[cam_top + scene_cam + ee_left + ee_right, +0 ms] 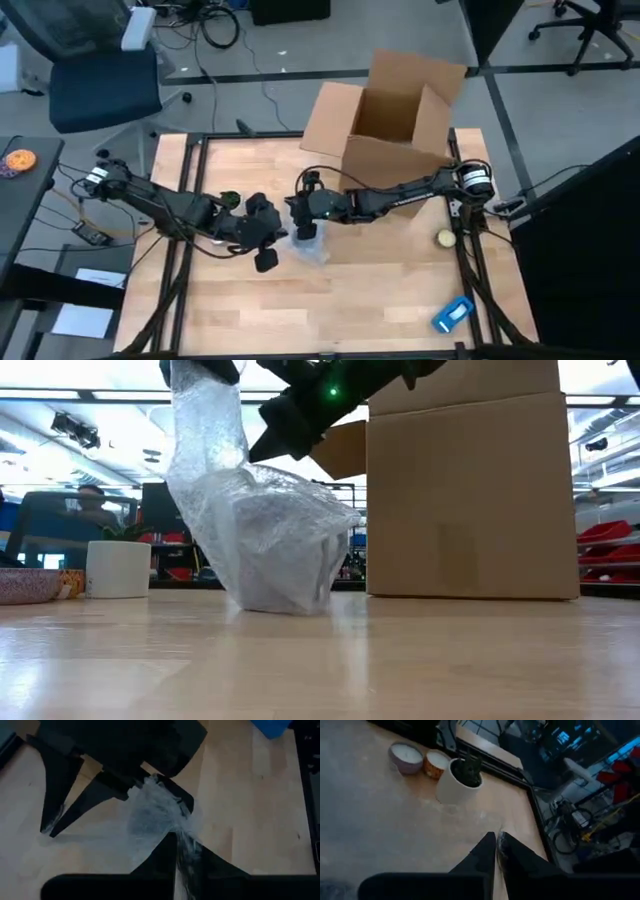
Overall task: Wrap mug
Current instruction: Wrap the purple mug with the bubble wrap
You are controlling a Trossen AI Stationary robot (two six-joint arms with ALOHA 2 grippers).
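From above, the left gripper and right gripper are meeting at the table's centre, over the bubble wrap bundle. Down low, the wrap is standing centre-left, beside the box. Both wrist views are showing fingers pinching wrap.

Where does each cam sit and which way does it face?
High: above the table, angled down; both arms meet at the bubble wrap bundle, cardboard box behind.
Low: table height, level across; bundle and box, arms entering from above.
Left wrist: past the left hand, shut on the wrap.
Right wrist: past the right hand, shut on a strip of wrap; white pot beyond.
Shared: low and right wrist both show the pot.
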